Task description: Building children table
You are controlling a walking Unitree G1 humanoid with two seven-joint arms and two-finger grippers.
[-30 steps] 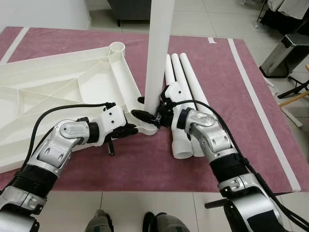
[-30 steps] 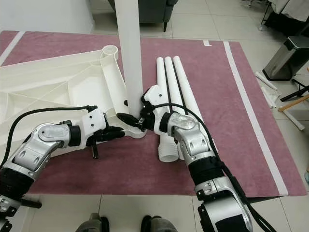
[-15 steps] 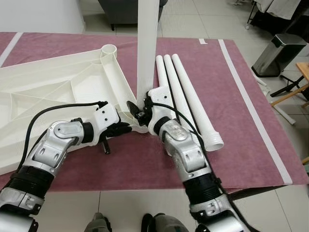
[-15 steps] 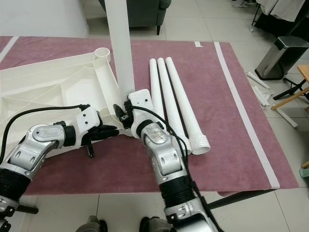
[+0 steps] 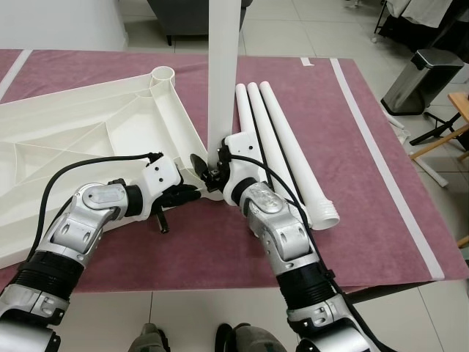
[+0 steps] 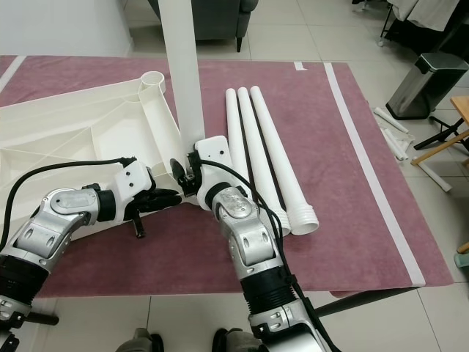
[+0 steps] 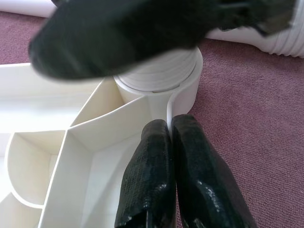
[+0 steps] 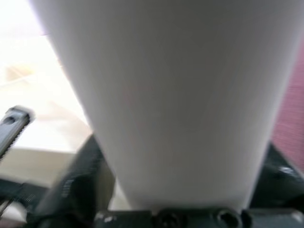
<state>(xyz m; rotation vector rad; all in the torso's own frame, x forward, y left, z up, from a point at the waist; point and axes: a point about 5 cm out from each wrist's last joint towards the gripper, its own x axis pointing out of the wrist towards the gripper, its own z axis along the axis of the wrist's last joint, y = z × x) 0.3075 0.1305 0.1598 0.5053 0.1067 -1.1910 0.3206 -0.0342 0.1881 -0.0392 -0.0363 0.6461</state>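
A white tabletop (image 5: 88,132) lies upside down on the maroon rug. One white leg (image 5: 223,73) stands upright in its near corner socket (image 7: 159,78). My right gripper (image 5: 207,167) is shut on the base of this leg, and the leg (image 8: 161,95) sits between its black fingers (image 8: 80,190). My left gripper (image 5: 187,194) is shut on the tabletop's thin rim just beside that socket, its fingertips (image 7: 164,137) pinched together over the wall. Three more white legs (image 5: 278,139) lie side by side on the rug to the right of the upright one.
The rug (image 5: 352,213) ends in tiled floor near my feet and at the right. A metal bin (image 5: 414,81) and a wooden stand (image 5: 440,143) are off the rug at the right. A dark chair (image 5: 183,11) stands behind. A second empty socket (image 5: 163,73) is at the far corner.
My right forearm has swung leftward around the upright leg while its gripper stays clamped on it. The camera has shifted. The left gripper holds the same spot on the rim.
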